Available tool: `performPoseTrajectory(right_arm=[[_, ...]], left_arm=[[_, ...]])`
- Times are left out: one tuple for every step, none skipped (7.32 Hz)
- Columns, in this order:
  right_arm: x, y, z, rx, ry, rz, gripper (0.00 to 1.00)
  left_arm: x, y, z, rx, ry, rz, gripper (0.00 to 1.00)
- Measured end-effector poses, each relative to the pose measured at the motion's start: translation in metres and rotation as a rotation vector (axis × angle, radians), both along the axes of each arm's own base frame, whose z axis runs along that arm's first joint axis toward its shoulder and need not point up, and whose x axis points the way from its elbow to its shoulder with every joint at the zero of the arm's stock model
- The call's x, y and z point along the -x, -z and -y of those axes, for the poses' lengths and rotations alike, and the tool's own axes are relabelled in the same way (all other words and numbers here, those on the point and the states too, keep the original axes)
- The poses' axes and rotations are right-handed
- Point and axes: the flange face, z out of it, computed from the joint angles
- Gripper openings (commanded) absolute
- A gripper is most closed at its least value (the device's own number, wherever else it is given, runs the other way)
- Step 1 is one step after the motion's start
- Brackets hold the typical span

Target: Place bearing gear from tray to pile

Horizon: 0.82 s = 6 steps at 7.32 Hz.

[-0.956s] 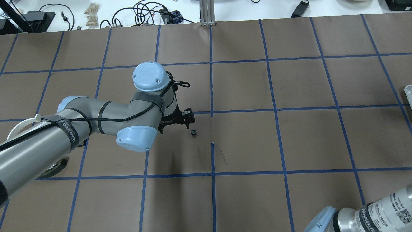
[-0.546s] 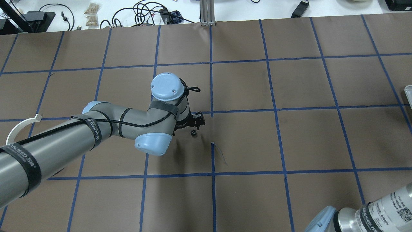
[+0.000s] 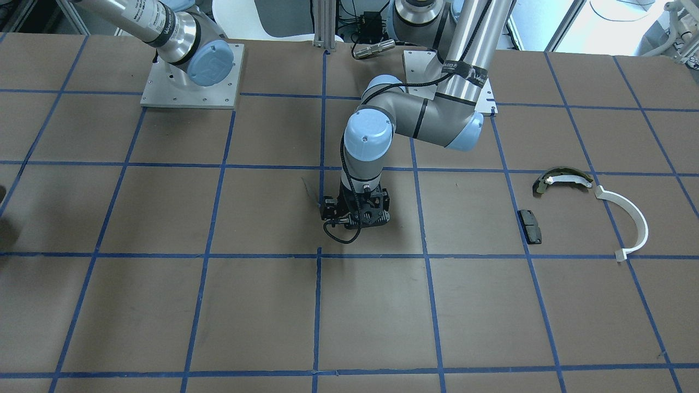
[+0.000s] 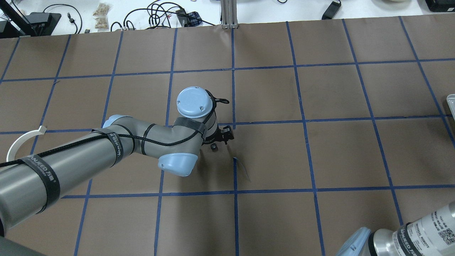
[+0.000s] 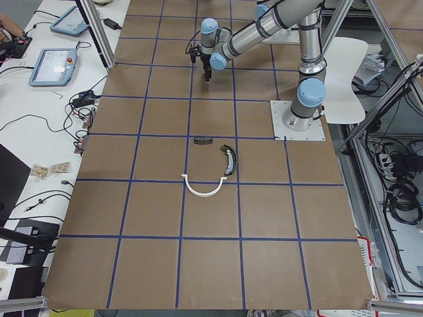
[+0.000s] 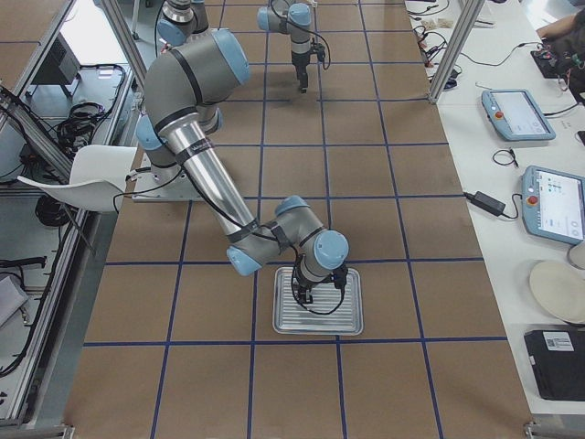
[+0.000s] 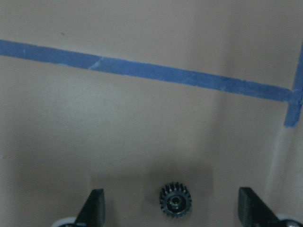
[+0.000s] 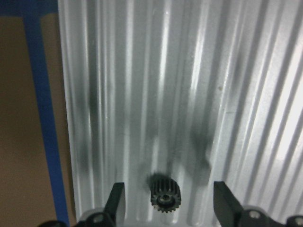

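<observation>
Table (image 4: 355, 149): we see brown paper with a blue tape grid. Left arm (image 4: 89, 156) reaches out to mid-table, wrist pointing straight down. Right arm (image 6: 196, 155) is folded low over the tray (image 6: 352, 315) at its own end of the table.

The pile sits on the robot's left side, three loose parts near each other, none touching:
- white half-ring (image 3: 641, 221), outermost
- olive shoe (image 3: 565, 174), white inner edge, just beside one end of the half-ring
- black pad (image 3: 530, 225), flat, on the side toward table centre

Left gripper (image 7: 173, 210): released, jaws wide. The table gear (image 7: 175, 200) lies flat on the paper between the fingers, bore up, with a gap to each finger. From overhead it sits just beside a tape crossing, well apart from the pile.

Right gripper (image 8: 169, 204): also released, jaws spread. The tray gear (image 8: 164, 195) lies flat on the ribbed tray floor between the fingers. We see no contact on either side. It is near the tray edge that runs along a blue tape line.

So we have two small black toothed gears, one on the tray and one on bare paper, and neither is gripped.
</observation>
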Motion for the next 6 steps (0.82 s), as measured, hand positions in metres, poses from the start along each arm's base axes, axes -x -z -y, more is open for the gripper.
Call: performPoseTrajectory(right_arm=[[0.0, 0.0002, -0.0002, -0.002, 0.0, 0.0, 0.49], [0.0, 0.0004, -0.0003, -0.003, 0.0, 0.0, 0.47], [-0.0001, 0.001, -0.0005, -0.005, 0.0, 0.001, 0.47], [-0.0003, 0.0021, -0.0006, -0.006, 0.0, 0.003, 0.44], [-0.0003, 0.004, -0.0006, -0.008, 0.0, 0.005, 0.25], [-0.0004, 0.0059, -0.0007, -0.01, 0.0, 0.008, 0.0]], left_arm=[[0.0003, 0.0011, -0.0001, -0.002, 0.001, 0.0, 0.47], [0.0005, 0.0012, 0.0, -0.002, 0.002, 0.0, 0.33], [0.0006, 0.0014, 0.0001, -0.003, 0.003, 0.0, 0.19], [0.0006, 0.0014, 0.0001, -0.004, 0.003, 0.0, 0.07], [0.0007, 0.0009, 0.0001, -0.004, 0.004, 0.001, 0.03], [0.0001, -0.001, -0.0001, -0.003, 0.003, 0.002, 0.03]])
